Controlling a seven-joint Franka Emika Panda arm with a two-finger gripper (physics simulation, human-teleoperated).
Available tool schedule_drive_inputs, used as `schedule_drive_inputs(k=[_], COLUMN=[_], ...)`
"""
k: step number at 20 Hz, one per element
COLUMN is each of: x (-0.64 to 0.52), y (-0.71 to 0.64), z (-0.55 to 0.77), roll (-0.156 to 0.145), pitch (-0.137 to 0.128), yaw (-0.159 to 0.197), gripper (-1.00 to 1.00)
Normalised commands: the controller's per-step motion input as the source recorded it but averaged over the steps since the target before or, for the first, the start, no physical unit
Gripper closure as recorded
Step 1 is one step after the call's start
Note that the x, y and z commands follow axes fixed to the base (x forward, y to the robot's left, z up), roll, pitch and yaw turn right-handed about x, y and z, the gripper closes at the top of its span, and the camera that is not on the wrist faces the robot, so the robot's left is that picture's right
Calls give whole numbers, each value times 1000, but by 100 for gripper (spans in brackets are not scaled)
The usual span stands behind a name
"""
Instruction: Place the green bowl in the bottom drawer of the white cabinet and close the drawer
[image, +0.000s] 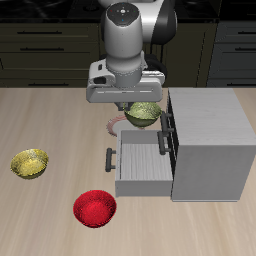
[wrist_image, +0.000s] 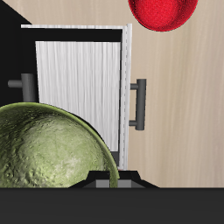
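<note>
The claw (image: 135, 108) is clamped on the rim of the green bowl (image: 143, 115), which hangs in the air above the back corner of the open bottom drawer (image: 143, 160). In the wrist view the green bowl (wrist_image: 48, 149) overlaps only the drawer's edge; most of the drawer cavity (wrist_image: 79, 87) lies clear of it. The drawer projects from the white cabinet (image: 208, 140), handle (image: 110, 158) outermost. On the worktop (image: 50, 110), the red bowl (image: 95, 208) sits at 7 o'clock from the drawer and the yellow bowl (image: 30, 163) at 9 o'clock. Risk: releasing here would probably let the bowl strike the drawer wall or upper drawer handles and tip out.
</note>
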Motion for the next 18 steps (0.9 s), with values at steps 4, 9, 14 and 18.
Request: schedule_drive_inputs(k=[4,9,14,18], x=[8,-39,-53,-24], y=[-5,-75,-170,-123], z=[-225,-12,115,-52], roll=[5,-24,-31,-42], pitch=[28,-5,-12,19], yaw=[6,-21,-32,4], gripper=[100,100,100,100])
